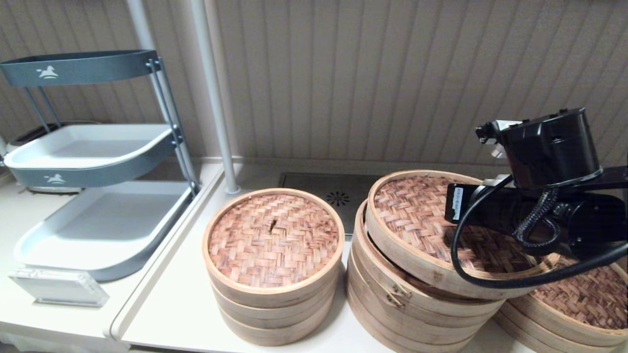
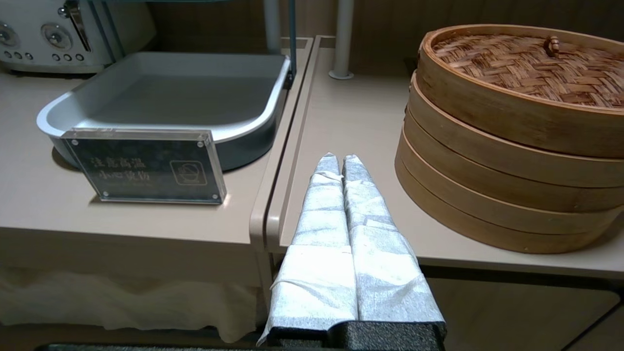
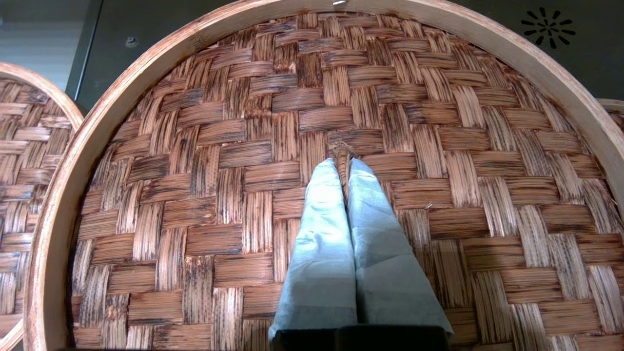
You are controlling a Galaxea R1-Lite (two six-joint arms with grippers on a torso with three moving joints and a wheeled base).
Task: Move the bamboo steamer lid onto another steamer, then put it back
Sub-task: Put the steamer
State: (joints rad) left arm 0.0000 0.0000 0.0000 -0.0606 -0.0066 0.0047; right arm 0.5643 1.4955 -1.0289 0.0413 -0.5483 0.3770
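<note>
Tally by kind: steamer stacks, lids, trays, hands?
Steamer stacks: 3, small stack, clasped stack, another steamer
Woven lids: 3, small lid, the bamboo steamer lid, dark lid
Rack trays: 3
Hands: 2, right hand gripping lid knot, left hand parked
Total: 11

The right arm hides another steamer, cut off at the frame edge

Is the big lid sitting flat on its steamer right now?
No, the lid is tilted, its left edge raised off the clasped stack, with the right end effector pinching its centre knot.

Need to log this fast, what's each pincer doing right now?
Left pincer: shut, empty, by the table edge.
Right pincer: shut on the bamboo steamer lid centre knot.
</note>
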